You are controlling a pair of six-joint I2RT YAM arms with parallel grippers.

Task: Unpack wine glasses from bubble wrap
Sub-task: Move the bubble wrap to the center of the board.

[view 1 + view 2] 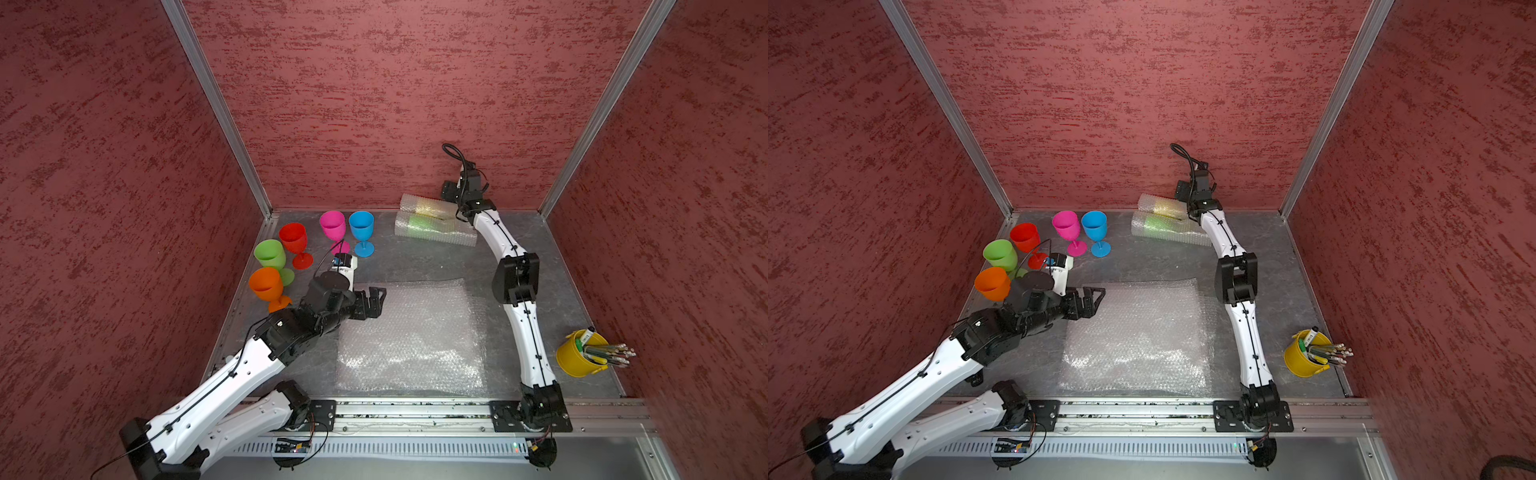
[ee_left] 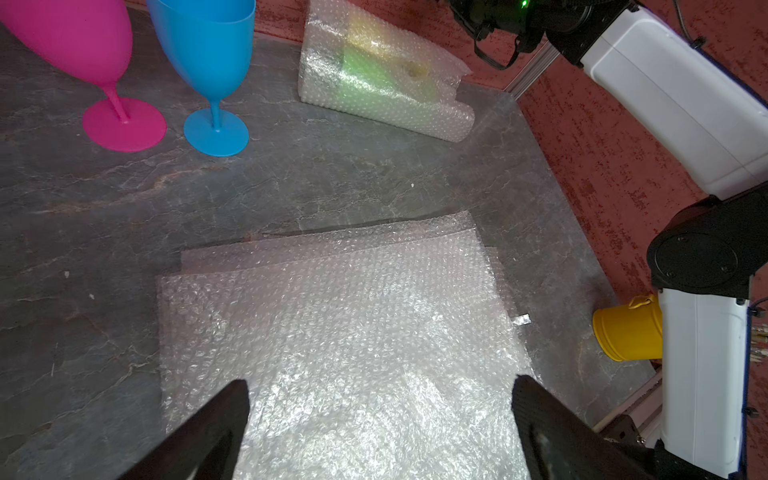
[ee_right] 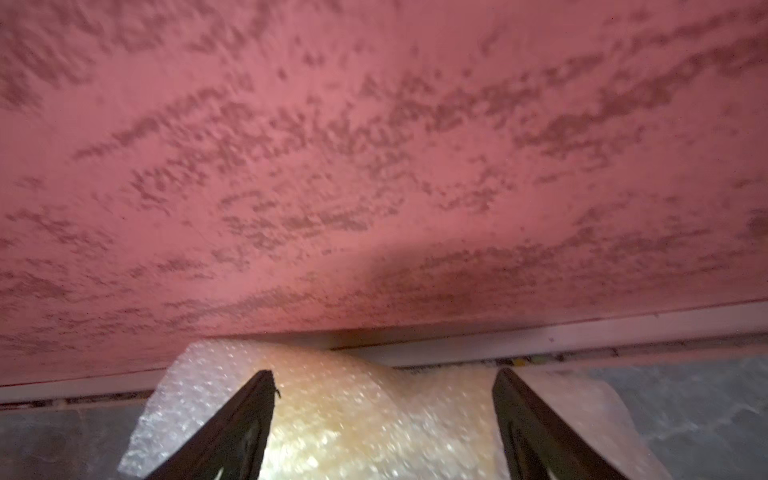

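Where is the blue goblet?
In both top views the blue goblet stands upright near the back wall, left of centre, just right of the pink goblet.

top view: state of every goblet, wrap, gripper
red goblet, upright, bare
orange goblet, upright, bare
pink goblet, upright, bare
blue goblet, upright, bare
green goblet, upright, bare
yellow goblet, lying, wrapped
wrapped green goblet, lying
flat sheets, stacked, empty
left gripper, open
right gripper, open above yellow goblet's sleeve

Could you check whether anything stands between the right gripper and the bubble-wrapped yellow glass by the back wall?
Nothing visible does. The right gripper is above the yellow glass's sleeve, its jaws open but not around it; only the wrap itself covers the glass. The wrapped green glass lies beside it, toward the front.
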